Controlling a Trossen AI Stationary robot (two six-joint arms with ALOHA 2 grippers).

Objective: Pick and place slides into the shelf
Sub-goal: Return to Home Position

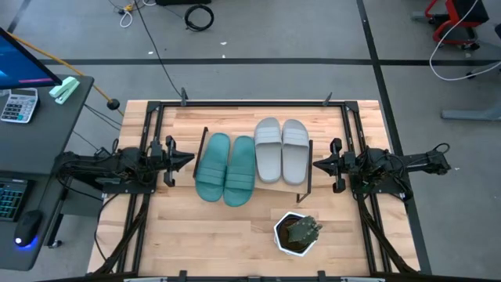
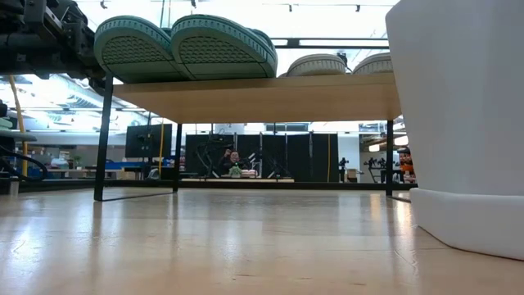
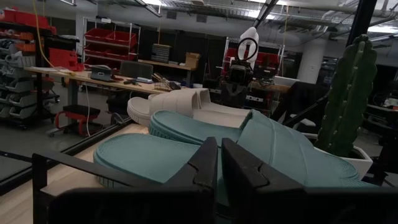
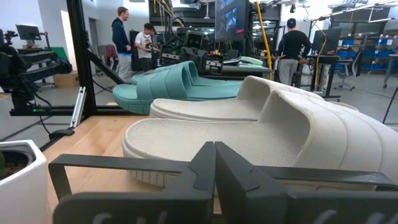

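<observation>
The two teal green rubber slides (image 1: pixel 227 168) and the two light grey rubber slides (image 1: pixel 280 150) all lie on the low light-wood shelf with thin black wire legs (image 2: pixel 262 98). The teal pair is at the shelf's left end and the grey pair at its right. Their long axes run across the shelf from front to back, roughly square to the line between the two arms. In the low view, the teal pair's ribbed soles jut a little over the board's near edge.

The left gripper (image 1: pixel 186 160) sits just off the shelf's left end, nearest the teal pair and pointing at their sides. The right gripper (image 1: pixel 317 164) mirrors it off the right end, beside the grey pair. Each has its fingers pressed together and holds nothing. Both arms lie low and stretched level towards the shelf.

No slide lies on the wooden table (image 1: pixel 196 235), so the placing looks done. What remains is probably for each arm to draw straight back from its end of the shelf. The white hexagonal plant pot (image 1: pixel 296 233) stands in front of the shelf's right end, out of both paths.
</observation>
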